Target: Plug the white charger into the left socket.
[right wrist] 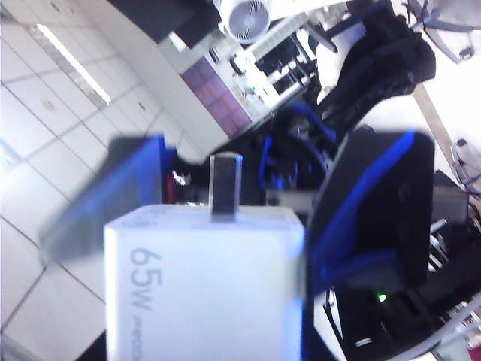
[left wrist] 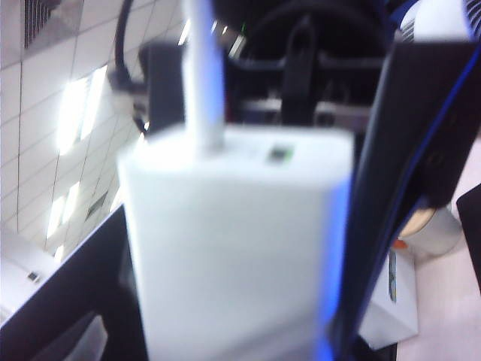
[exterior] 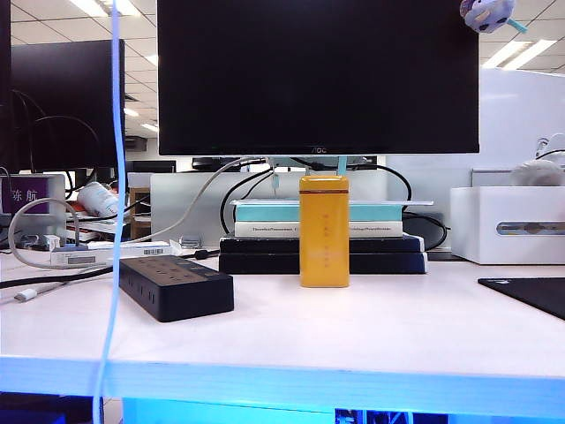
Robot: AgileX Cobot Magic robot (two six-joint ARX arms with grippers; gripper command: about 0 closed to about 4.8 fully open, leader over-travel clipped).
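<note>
The white charger [left wrist: 233,241] fills the left wrist view. Its thin white cable [left wrist: 204,83] leaves one end. My left gripper [left wrist: 214,321] is shut on it, with a dark finger [left wrist: 391,188] against its side. In the right wrist view the same block [right wrist: 203,278] shows "65W" print and a metal prong [right wrist: 224,188]. My right gripper [right wrist: 223,321] is shut on it too, between blue-edged fingers [right wrist: 368,218]. Both grippers and the charger are above the exterior view, where only the hanging cable [exterior: 115,177] shows. The black power strip [exterior: 177,287] lies at the table's left, its left socket [exterior: 134,263] at the far end.
A yellow tin [exterior: 324,231] stands mid-table before stacked books [exterior: 318,238] under a monitor [exterior: 318,75]. A white box with a grey slot [exterior: 508,225] and a black mat [exterior: 530,296] are at the right. A white power strip [exterior: 84,256] and loose cables lie at the back left.
</note>
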